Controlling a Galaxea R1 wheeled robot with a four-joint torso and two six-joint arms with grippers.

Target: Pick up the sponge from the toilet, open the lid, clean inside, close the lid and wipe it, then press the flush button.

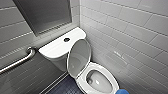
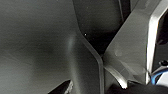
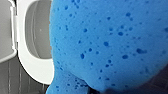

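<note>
One grab bar (image 1: pixel 18 61) beside toilet (image 1: pixel 81 80); lid (image 1: pixel 79 58) upright; sponge (image 3: pixel 110 42) close by.

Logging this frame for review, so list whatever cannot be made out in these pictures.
- Head view: the sponge is cut off by the bottom edge, so what holds it cannot be seen.
- Right wrist view: the sponge, close to the camera, hides much of the toilet bowl.
- Head view: the flush button is too small for any detail.
- Left wrist view: the grey surfaces are blurred, and what they are cannot be told.
</note>
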